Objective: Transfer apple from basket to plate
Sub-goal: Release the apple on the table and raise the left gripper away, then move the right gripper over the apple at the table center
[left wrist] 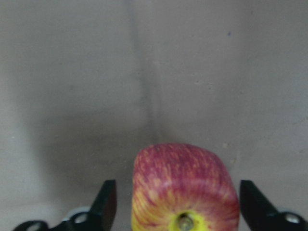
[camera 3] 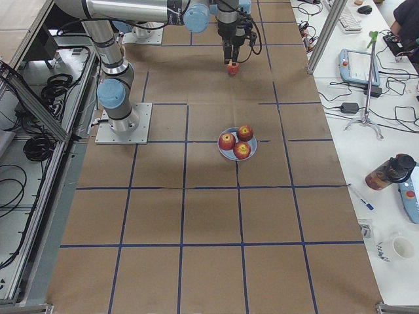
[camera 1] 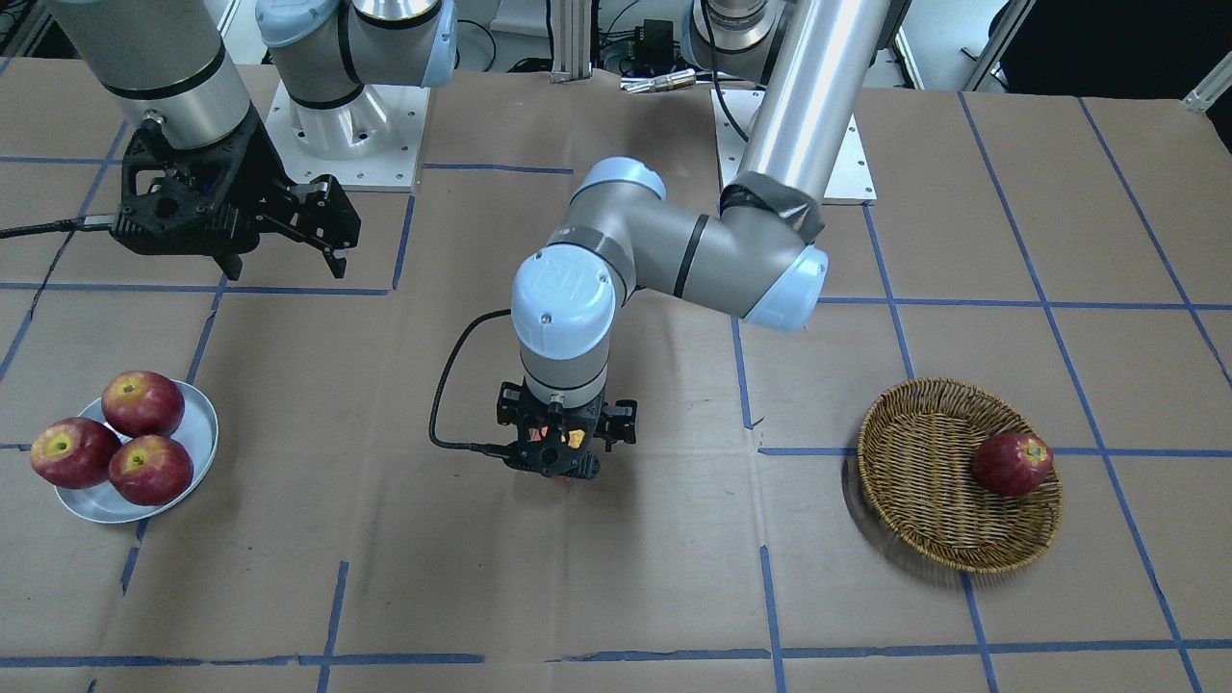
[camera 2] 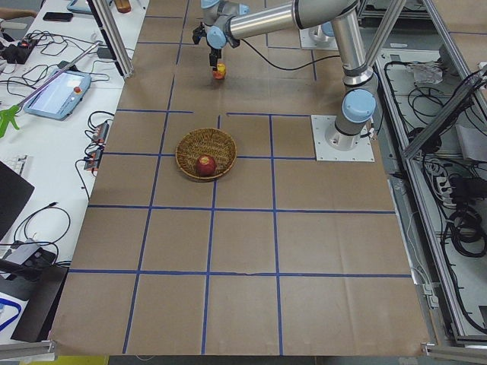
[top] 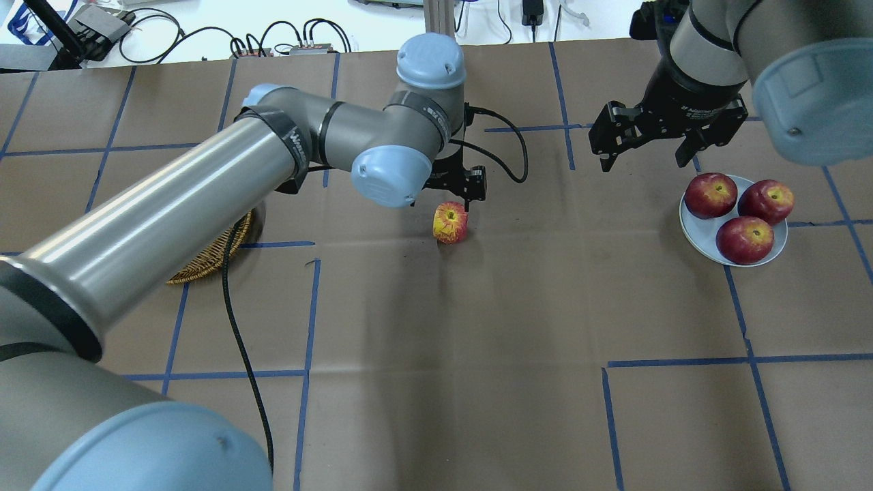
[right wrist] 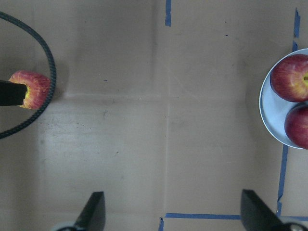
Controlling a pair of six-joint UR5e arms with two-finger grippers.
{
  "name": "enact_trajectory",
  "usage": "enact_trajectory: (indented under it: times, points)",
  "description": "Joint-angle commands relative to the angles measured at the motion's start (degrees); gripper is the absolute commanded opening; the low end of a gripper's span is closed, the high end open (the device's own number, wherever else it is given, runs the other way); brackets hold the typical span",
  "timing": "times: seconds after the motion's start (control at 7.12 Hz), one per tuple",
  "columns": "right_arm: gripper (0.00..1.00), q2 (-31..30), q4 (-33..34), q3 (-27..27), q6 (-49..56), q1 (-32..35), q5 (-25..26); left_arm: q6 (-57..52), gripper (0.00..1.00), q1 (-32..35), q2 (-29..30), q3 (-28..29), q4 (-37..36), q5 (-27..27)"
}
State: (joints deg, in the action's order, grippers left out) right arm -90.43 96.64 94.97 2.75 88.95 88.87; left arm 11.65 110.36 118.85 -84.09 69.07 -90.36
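The streaky red and yellow apple (top: 450,223) is at the middle of the table, away from the basket and the plate. My left gripper (top: 458,198) points down over it and is open. In the left wrist view the apple (left wrist: 185,192) sits between the fingers (left wrist: 107,202) with a gap on each side. The wicker basket (camera 1: 924,462) holds one darker red apple (camera 1: 1013,463). The grey-white plate (top: 692,228) holds three deep red apples. My right gripper (top: 642,162) is open and empty, raised beside the plate.
The left arm's long forearm (top: 170,204) crosses over the basket (top: 204,266) in the overhead view and hides most of it. A black cable (camera 1: 452,385) loops from the left wrist. Brown paper with blue tape lines covers the table.
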Motion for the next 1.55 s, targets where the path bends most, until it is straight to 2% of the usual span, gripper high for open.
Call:
enact_trajectory:
  times: [0.0,0.28,0.42,0.56,0.98,1.12,1.4]
  points:
    - [1.00,-0.10,0.30,-0.13,-0.29,0.26,0.60,-6.24,0.99,-5.39,-10.70,0.16,9.73,-0.60]
    - [1.00,1.65,2.22,-1.27,-2.13,1.13,0.52,-14.77,0.99,-12.85,-19.06,-0.81,15.62,-1.48]
    - [1.00,3.57,3.89,-1.71,-6.23,2.01,-0.01,-19.08,0.99,-15.76,-22.23,-0.81,19.14,-1.57]
    - [1.00,5.51,6.61,-1.71,-9.57,5.41,-0.01,-21.82,0.99,-17.79,-24.78,-0.90,21.70,-1.83]
    - [1.00,16.39,19.60,-2.50,-22.85,16.84,0.87,-22.29,0.98,-21.15,-26.83,-2.82,22.43,-1.66]
    - [1.00,18.95,20.86,-3.29,-25.14,19.05,0.87,-22.29,0.98,-21.41,-28.57,-4.57,21.47,-1.57]
    - [1.00,24.22,26.90,-3.21,-28.23,21.26,1.30,-22.20,0.98,-21.42,-29.11,-3.89,21.54,-1.75]
